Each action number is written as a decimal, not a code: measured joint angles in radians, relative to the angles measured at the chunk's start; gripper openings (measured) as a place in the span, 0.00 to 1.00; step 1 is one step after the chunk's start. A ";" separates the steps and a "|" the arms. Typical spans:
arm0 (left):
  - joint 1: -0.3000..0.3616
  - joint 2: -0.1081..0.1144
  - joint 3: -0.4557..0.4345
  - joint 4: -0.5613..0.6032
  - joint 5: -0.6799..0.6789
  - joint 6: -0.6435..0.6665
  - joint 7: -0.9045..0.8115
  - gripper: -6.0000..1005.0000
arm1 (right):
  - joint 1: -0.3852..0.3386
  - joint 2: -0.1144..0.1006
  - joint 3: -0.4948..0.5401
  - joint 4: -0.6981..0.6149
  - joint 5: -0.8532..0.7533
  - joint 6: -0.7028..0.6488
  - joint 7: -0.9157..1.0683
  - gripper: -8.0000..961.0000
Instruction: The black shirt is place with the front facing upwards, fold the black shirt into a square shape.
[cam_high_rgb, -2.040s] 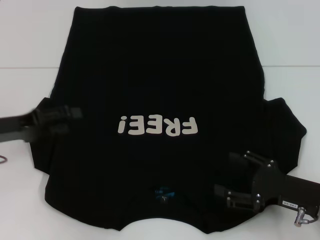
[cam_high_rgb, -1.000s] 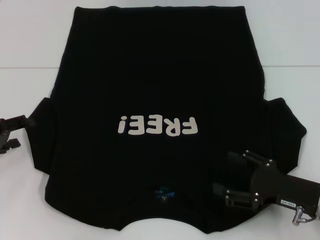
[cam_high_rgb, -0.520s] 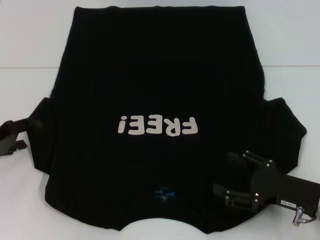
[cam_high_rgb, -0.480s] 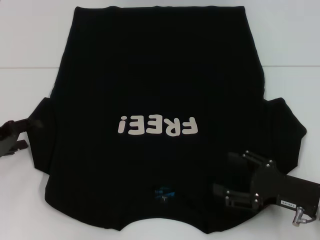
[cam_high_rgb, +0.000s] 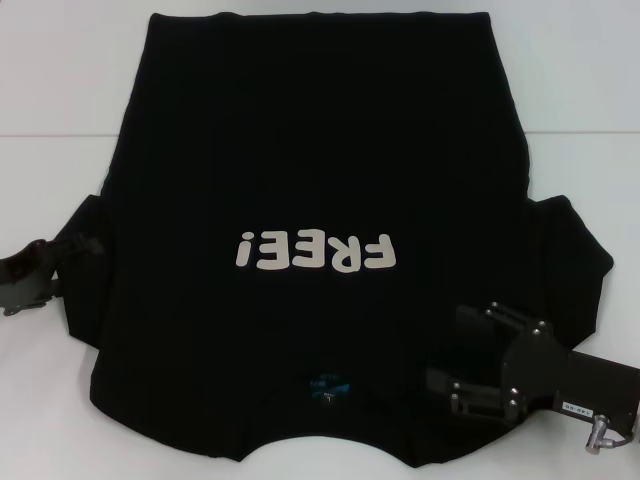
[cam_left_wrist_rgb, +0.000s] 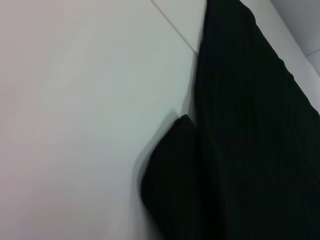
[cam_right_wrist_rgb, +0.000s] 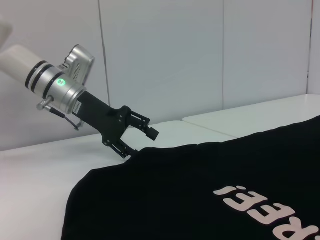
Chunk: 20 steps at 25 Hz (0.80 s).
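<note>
Left tool (cam_high_rgb: 75, 250), jaws spread, is sitting at the left sleeve edge of the black shirt (cam_high_rgb: 320, 150); right tool (cam_high_rgb: 462, 362), also spread, is hovering over the shoulder.

The black shirt (cam_high_rgb: 320, 180) lies spread flat on the bench (cam_high_rgb: 60, 90), front up, its collar at the near edge and its hem at the far edge, so the chest print (cam_high_rgb: 312, 251) reads upside down from the head view. One sleeve reaches out to the left, the other to the right. The left gripper (cam_high_rgb: 62, 262) sits at the outer edge of the left sleeve, jaws apart, low over the bench. The right gripper (cam_high_rgb: 458, 350) hovers over the shirt's near right part, beside the collar and in front of the right sleeve, jaws apart.
</note>
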 joint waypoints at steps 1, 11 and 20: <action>-0.002 -0.001 0.000 0.000 0.001 -0.001 0.000 0.86 | 0.000 0.000 0.000 0.000 0.000 -0.001 0.000 0.97; -0.004 0.005 0.023 0.001 0.000 -0.013 -0.020 0.85 | 0.000 0.000 0.000 0.000 0.000 -0.007 0.000 0.97; -0.009 0.000 0.026 0.001 0.005 -0.033 -0.022 0.54 | -0.001 0.000 0.000 0.000 0.002 -0.007 0.000 0.97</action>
